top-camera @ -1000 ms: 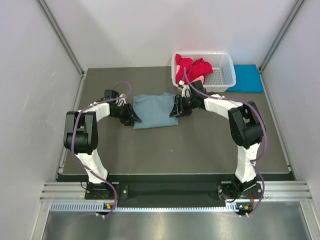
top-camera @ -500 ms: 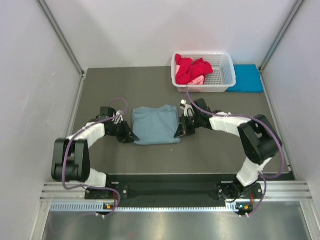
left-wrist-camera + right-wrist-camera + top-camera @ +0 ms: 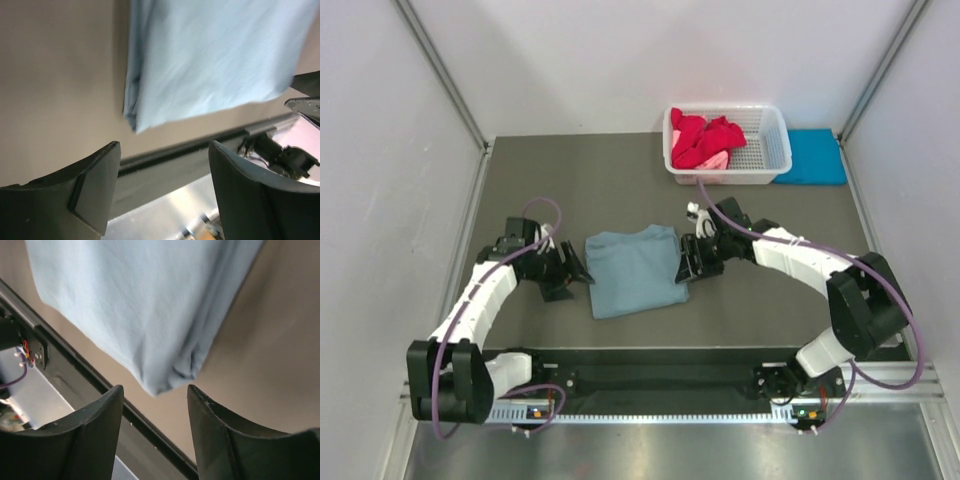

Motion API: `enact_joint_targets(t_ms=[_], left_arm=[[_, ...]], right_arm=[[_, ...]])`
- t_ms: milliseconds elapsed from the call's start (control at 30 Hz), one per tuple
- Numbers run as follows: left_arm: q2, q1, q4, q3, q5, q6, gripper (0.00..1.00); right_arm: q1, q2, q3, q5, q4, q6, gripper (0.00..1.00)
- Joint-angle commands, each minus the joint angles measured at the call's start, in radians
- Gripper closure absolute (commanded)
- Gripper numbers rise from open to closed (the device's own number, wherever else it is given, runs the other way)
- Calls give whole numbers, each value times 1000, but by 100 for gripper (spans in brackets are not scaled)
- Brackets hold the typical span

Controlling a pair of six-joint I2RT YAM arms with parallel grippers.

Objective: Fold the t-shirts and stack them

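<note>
Left gripper [image 3: 572,273], jaws parted and empty, just beside the folded grey-blue t-shirt [image 3: 635,270] on the table [image 3: 620,190]; right gripper [image 3: 688,262] likewise parted and empty at the opposite edge; cloth light and limp, best pinched at its layered side edges; compared with earlier frames, the shirt lies nearer the front rail and is slightly turned.

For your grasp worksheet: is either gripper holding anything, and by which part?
Nothing is held: left gripper and right gripper stand open, flanking the shirt.

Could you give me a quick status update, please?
Left gripper, right gripper open, empty. Grey-blue t-shirt folded flat between them. Red and pink shirts in the white basket. Nothing blocking.
</note>
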Motion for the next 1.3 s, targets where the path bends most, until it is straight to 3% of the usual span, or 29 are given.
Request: enact_joint_targets(t_ms=[0,167,267,433,733,867,1033,1267], left_arm=[[49,2,21,173,-94,98,25],[230,2,137,404,-30,203,26],[351,2,237,493,54,199,32],[554,-6,464,536,286,64,44],[758,-23,619,639,318,-52,46],[859,-33,613,714,381,-62,57],[962,-70,573,785,476,-39,71],[1029,-92,417,803,441,-8,83]], right_arm=[[-9,47,189,58,-54,-110,45],[-11,162,410,85,-182,-189,43],[0,193,482,68,-197,-215,34],[2,291,587,6,-197,-327,29],[21,587,901,-229,-240,-556,31],[25,681,1027,-275,-274,-602,33],[28,716,1053,-338,-265,-611,34],[45,760,1067,-372,-266,-622,36]])
